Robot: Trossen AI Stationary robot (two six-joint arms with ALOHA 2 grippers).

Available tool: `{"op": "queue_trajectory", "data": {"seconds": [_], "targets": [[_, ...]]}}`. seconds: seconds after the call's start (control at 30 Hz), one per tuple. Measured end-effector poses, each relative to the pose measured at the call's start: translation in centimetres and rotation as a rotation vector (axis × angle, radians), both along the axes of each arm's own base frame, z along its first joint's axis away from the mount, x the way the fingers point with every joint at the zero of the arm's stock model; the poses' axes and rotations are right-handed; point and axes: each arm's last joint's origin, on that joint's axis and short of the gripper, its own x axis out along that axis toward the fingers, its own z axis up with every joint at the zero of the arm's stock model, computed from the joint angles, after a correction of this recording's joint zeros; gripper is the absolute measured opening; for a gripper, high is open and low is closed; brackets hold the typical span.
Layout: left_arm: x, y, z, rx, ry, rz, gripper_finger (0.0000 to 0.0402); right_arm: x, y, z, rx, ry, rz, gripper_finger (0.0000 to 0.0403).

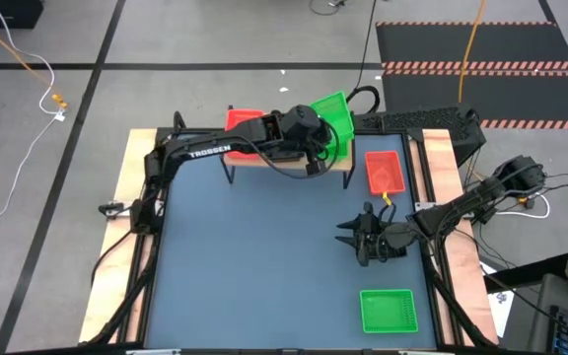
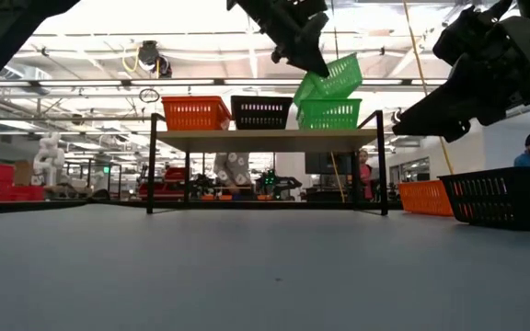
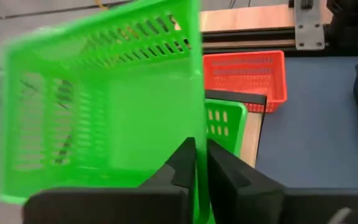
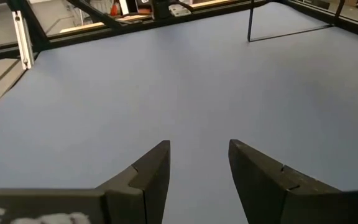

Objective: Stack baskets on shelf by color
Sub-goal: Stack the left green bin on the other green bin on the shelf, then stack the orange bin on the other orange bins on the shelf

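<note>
Left arm: you have it stretched from the left side of the table across the far edge, forearm lying over the shelf, with the left gripper raised above the shelf's right end.
Left jaws: pressed onto the wall of a green basket, one finger on each side of it.
Held basket: you carry it tilted, lifted clear above the second green basket; from above its long axis runs on a slant from far-left to near-right, and in the low view its right end rides higher.
Shelf row: seen from table level, a red basket sits left, a black basket in the middle and the second green one right, all upright with short ends facing you.
Right arm: it reaches in from the right edge and bends toward the middle, right gripper low over bare blue table, pointing left.
Right jaws: spread apart, nothing between them.
Loose baskets: a red one lies just right of the shelf, long axis near-to-far; a green one lies at the near right, long axis left-to-right; another black basket stands close to the low camera at right.
Writing: "TROSSEN" in white on the left forearm.
</note>
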Motion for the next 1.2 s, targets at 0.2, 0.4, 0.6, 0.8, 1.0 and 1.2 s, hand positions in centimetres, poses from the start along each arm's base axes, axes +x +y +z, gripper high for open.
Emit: {"op": "queue_trajectory", "data": {"seconds": [0.2, 0.4, 0.6, 0.8, 1.0, 1.2], "targets": [[-0.5, -0.2, -0.1, 0.039, 0.069, -0.041, 0.0085, 0.0, 0.0, 0.0, 0.000, 0.000, 0.000, 0.0157], [-0.8, -0.3, -0.4, 0.065, 0.130, -0.073, 0.0102, 0.0, 0.0, 0.0, 0.000, 0.000, 0.000, 0.0157], [-1.1, -1.1, 0.2, 0.065, 0.133, -0.086, 0.0103, 0.0, 0.0, 0.1, 0.011, -0.009, 0.001, 0.0157], [-2.8, -3.5, 3.4, 0.017, 0.053, -0.081, 0.0104, 0.1, 0.1, 0.3, 0.022, -0.030, 0.003, 0.0157], [-5.6, -6.6, 5.7, -0.047, 0.085, -0.099, 0.0104, 0.3, 0.1, 0.7, 0.041, -0.066, 0.003, 0.0157], [-7.3, -12.0, 6.6, -0.012, -0.024, -0.251, 0.0078, 0.8, 0.4, 1.3, 0.059, -0.016, 0.013, 0.0157]]}}
